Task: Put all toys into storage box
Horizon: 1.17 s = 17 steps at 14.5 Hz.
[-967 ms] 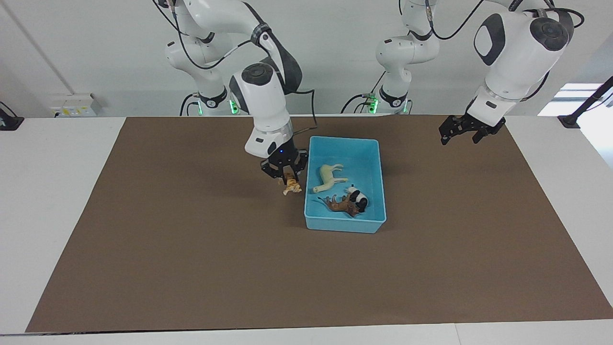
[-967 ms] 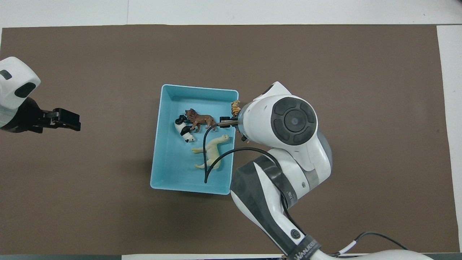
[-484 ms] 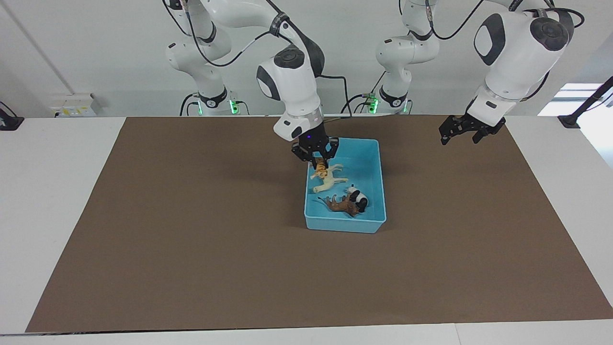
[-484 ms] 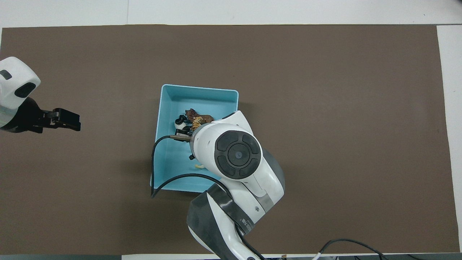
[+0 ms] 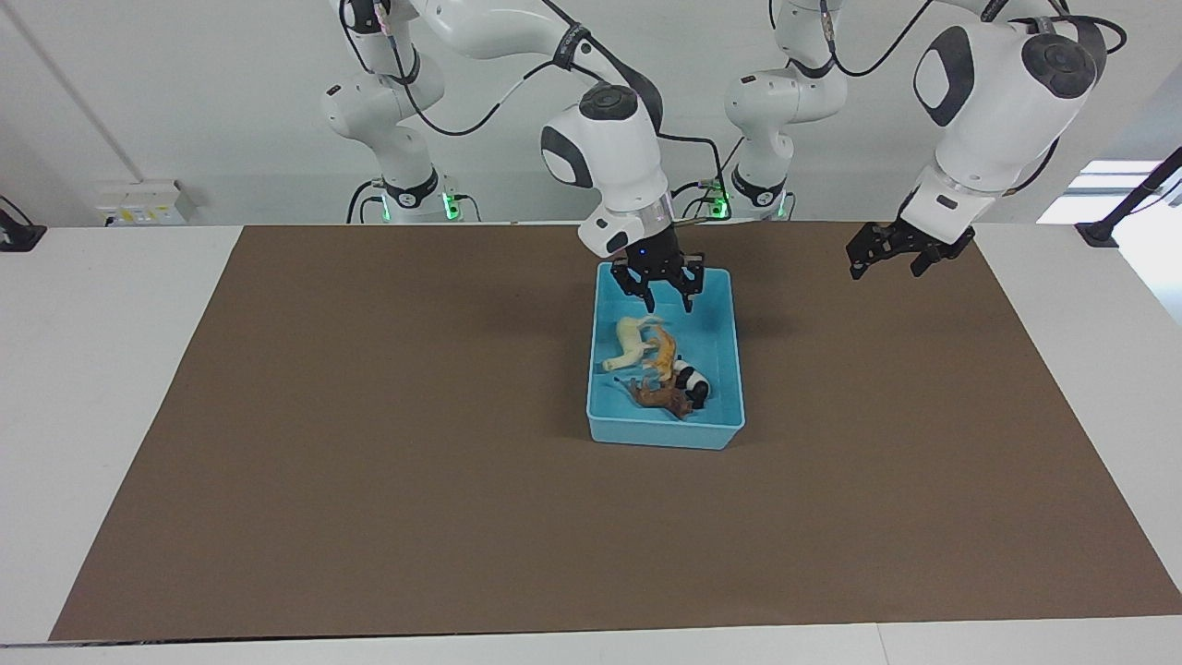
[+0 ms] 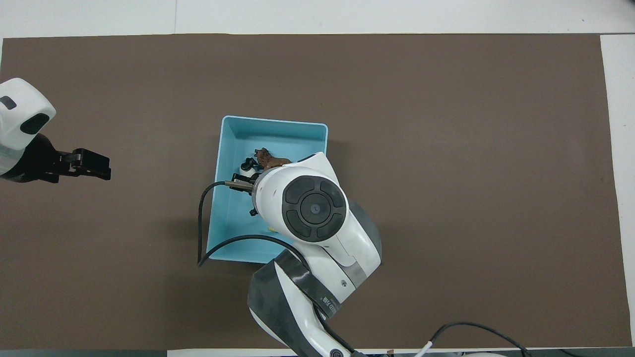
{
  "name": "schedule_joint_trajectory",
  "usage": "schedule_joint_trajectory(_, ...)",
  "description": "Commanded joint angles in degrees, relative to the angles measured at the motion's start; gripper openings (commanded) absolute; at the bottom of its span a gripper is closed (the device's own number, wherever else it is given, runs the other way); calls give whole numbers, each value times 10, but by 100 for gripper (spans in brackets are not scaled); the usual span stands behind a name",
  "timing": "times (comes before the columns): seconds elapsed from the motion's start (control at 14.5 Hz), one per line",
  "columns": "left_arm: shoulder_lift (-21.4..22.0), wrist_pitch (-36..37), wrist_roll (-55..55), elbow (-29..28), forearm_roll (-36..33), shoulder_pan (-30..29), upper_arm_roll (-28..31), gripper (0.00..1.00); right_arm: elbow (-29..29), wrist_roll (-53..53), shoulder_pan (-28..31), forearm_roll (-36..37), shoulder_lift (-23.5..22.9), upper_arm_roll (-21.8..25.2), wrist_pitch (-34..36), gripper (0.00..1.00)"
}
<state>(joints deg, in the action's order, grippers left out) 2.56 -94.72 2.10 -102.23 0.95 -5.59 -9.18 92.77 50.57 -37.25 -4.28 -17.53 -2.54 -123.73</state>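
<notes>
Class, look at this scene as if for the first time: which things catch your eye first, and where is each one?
The light blue storage box stands out mid-mat, holding four toys together: the cream horse, orange tiger, panda and brown lion. The right gripper hangs open over the box's end nearer the robots. The left gripper waits over the mat toward the left arm's end.
</notes>
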Motion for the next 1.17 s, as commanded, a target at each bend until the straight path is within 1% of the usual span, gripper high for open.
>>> schedule_joint_trajectory(0.0, 16, -6, -3, -13, 0, -2, 3, 100, -6, -139, 63, 6, 25, -4, 54, 100)
schedule_joint_trajectory(0.28, 15, -6, -3, -13, 0, 0, 2, 100, -6, -321, 162, -1, 69, -5, 136, 100)
schedule_joint_trajectory(0.41, 15, -6, -3, -13, 0, -1, 3, 100, -6, -373, 211, -1, 90, -4, 188, 100)
schedule_joint_trajectory(0.76, 15, -6, -3, -13, 0, -1, 2, 100, 4, -386, 286, 9, 133, -3, 303, 100)
schedule_joint_trajectory(0.9, 15, -6, -3, -13, 0, -1, 2, 100, 23, -387, 315, 9, 152, -3, 314, 100)
schedule_joint_trajectory(1.11, 15, -6, -3, -13, 0, -1, 2, 100, 27, -397, 344, 9, 161, -2, 327, 100)
